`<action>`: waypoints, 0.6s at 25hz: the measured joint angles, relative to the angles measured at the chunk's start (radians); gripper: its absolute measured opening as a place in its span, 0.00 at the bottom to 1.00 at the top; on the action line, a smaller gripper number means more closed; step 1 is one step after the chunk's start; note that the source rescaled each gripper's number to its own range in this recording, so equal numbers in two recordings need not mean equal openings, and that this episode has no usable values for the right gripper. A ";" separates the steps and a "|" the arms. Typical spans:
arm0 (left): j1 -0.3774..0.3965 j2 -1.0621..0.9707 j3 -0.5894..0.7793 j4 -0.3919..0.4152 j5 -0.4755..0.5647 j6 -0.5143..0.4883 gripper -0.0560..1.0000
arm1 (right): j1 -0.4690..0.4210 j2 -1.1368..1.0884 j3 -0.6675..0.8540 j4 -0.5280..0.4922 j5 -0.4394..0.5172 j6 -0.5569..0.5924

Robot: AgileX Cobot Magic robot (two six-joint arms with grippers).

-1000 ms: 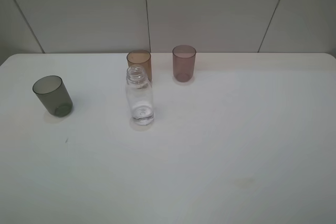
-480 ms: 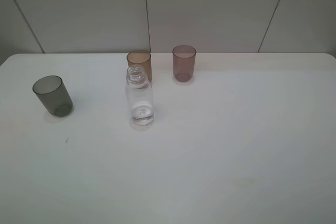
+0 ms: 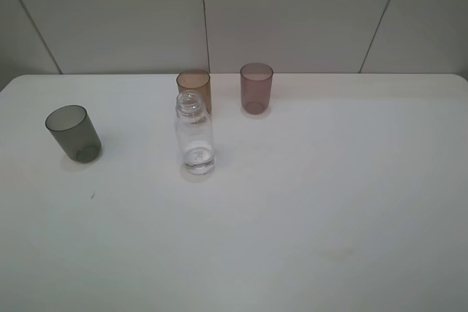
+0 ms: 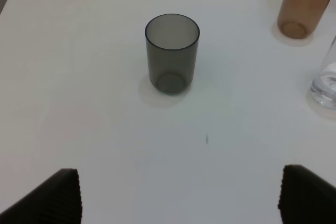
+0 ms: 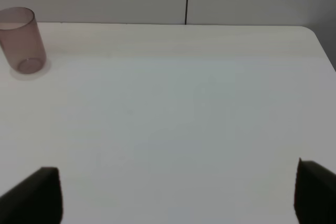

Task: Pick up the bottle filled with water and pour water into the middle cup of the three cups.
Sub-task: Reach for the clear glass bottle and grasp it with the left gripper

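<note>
Out on the white table (image 3: 329, 202), forward of the panelled wall (image 3: 292, 12), the bottle (image 3: 194, 137): upright, uncapped, clear, standing free. Just behind it, partly hidden by its neck, the middle cup (image 3: 199, 82), amber-brown and upright. To that cup's right, near but apart, the mauve-pink cup (image 3: 257, 88), also upright. Well off to the left and nearer the front, the dark grey cup (image 3: 72, 133), upright on its own. Over to the left gripper (image 4: 181, 198): spread wide, dark ribbed fingertips (image 4: 63, 198) far apart, table showing between them, dark grey cup ahead, bottle's base off to one side. And the right gripper (image 5: 176, 195): spread wide as well, gripping nothing, mauve-pink cup far ahead of it. Neither gripper touching bottle or cups. Water level inside the bottle too hard to make out.
</note>
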 joint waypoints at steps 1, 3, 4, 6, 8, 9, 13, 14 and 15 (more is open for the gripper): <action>0.000 0.000 0.000 0.000 0.000 0.000 1.00 | 0.000 0.000 0.000 0.000 0.000 0.000; 0.000 0.000 0.000 0.000 0.000 0.000 1.00 | 0.000 0.000 0.000 0.000 0.000 0.000; -0.007 0.000 0.000 0.000 0.000 0.000 1.00 | 0.000 0.000 0.000 0.000 0.000 0.000; -0.041 0.000 0.000 0.000 0.000 0.000 1.00 | 0.000 0.000 0.000 0.000 0.000 0.000; -0.074 0.000 0.000 0.009 0.000 0.000 1.00 | 0.000 0.000 0.000 0.000 0.000 0.000; -0.084 0.000 0.000 0.012 0.000 0.000 1.00 | 0.000 0.000 0.000 0.000 0.000 0.000; -0.091 0.000 0.000 0.018 0.000 0.000 1.00 | 0.000 0.000 0.000 0.000 0.000 0.000; -0.091 0.000 0.000 0.018 0.000 0.000 1.00 | 0.000 0.000 0.000 0.000 0.000 0.000; -0.091 0.000 0.000 0.018 0.000 0.000 1.00 | 0.000 0.000 0.000 0.000 0.000 0.000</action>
